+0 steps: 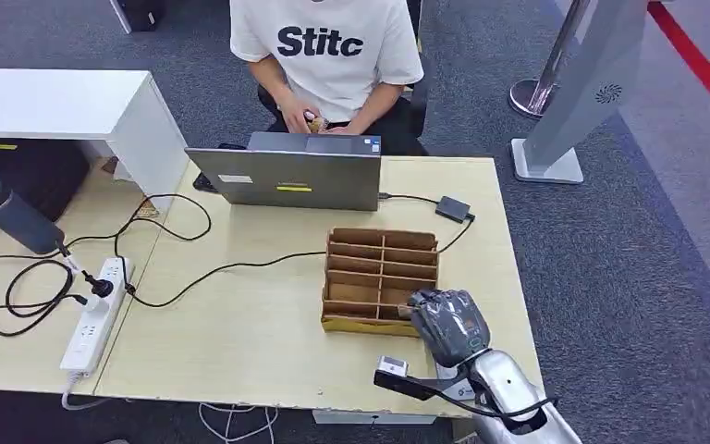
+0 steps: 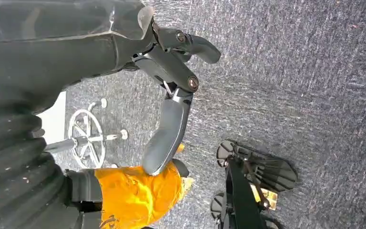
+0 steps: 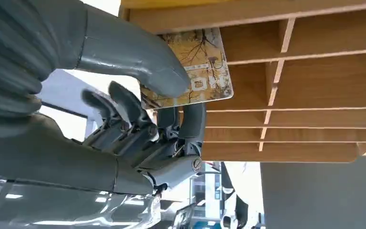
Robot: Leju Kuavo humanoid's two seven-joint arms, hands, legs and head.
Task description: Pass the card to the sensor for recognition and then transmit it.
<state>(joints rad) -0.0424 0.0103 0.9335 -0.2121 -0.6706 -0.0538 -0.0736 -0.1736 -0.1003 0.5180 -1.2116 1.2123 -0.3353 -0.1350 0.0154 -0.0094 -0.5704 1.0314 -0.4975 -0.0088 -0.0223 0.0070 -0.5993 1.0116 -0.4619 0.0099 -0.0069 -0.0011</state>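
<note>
Right hand: your grey many-fingered right hand (image 3: 138, 119), nearest the lens, pinches the card between thumb and fingers, at the near right corner of the wooden card rack (image 1: 381, 279).
Card: the glossy card printed with yellow autumn trees and white lettering sits partly in a near-right slot of that rack, close to the desk's right edge.
Step in hand: you appear to be drawing the card out; pull straight along the slot so its edges don't catch the dividers.
Grip: keep the thumb flat on the card face; it looks slippery.
Sensor: the small black box on a cable (image 1: 454, 209) near the far right of the light wooden desk (image 1: 240, 342) may be the reader; I can't confirm.
Left hand: your left hand (image 2: 171, 95) hangs over grey carpet, fingers apart, empty.
</note>
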